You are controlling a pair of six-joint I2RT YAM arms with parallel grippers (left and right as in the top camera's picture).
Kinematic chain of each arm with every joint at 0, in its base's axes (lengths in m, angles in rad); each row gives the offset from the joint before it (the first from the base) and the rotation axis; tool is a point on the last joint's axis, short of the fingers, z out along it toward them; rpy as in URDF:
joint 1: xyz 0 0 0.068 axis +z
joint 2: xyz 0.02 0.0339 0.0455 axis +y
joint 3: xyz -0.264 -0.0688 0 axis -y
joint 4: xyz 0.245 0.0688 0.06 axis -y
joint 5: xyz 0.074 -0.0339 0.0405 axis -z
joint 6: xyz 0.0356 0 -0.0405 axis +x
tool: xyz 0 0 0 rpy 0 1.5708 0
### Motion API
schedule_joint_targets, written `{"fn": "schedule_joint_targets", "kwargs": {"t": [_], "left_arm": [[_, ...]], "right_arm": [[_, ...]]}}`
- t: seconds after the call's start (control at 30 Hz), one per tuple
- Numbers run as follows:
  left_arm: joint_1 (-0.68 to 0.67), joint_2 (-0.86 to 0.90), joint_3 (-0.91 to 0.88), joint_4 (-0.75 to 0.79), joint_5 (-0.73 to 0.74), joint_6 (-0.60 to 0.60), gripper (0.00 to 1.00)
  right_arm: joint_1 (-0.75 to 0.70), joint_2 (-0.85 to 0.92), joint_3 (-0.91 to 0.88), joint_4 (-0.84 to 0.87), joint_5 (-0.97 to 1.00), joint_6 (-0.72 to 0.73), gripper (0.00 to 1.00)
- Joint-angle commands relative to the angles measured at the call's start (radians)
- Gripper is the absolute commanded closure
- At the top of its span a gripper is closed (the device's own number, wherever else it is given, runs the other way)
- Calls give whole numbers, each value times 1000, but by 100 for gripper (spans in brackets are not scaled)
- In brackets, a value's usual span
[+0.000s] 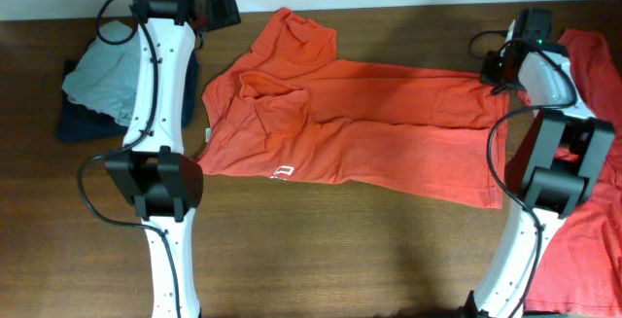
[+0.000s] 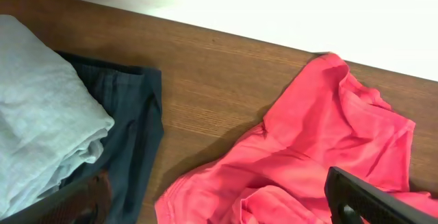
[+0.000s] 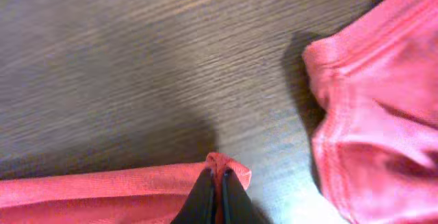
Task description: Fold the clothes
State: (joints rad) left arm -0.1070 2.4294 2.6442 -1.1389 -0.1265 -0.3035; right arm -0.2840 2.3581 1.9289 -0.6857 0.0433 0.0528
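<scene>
An orange-red T-shirt (image 1: 360, 123) lies spread and wrinkled across the middle of the table, a bit of white print at its front edge. My right gripper (image 1: 493, 65) is at the shirt's far right corner. In the right wrist view it (image 3: 219, 176) is shut on a pinched fold of the shirt's hem (image 3: 102, 186). My left gripper (image 1: 225, 7) hovers on the left, just to the left of the shirt's sleeve (image 2: 328, 135). Its dark fingers (image 2: 366, 196) stand wide open with nothing between them. A second orange-red shirt (image 1: 583, 172) lies at the right edge, partly under the right arm.
A folded grey garment (image 1: 102, 80) rests on a dark navy one (image 1: 78, 123) at the left; both show under the left gripper (image 2: 41, 128). The second shirt's hem (image 3: 369, 114) lies close to the right of the shut fingers. Bare wooden table (image 1: 389, 250) runs along the front.
</scene>
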Motion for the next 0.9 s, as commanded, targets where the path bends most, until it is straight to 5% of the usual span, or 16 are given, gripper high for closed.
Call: {"fn": "schedule_joint_targets", "kwargs": {"t": [0.0,0.03,0.1,0.13,0.4,0.87], "left_arm": [[-2,-2,9,31,11,-2,1],[-2,-2,9,40,13,-1,1],[-2,2,9,68,56,27,32],[-2,10,9,84,93,37,36],[-55,168,8,221,184,40,19],[-166,323,8,460,191,161,23]], "right_arm": [[-10,-68,8,-22,19,5,96],[-10,-68,8,-29,16,5,96],[-10,-68,8,-46,12,6,96],[-9,-68,8,-56,12,8,96],[13,-68,8,-62,12,8,96],[48,-68,8,-60,13,8,95]]}}
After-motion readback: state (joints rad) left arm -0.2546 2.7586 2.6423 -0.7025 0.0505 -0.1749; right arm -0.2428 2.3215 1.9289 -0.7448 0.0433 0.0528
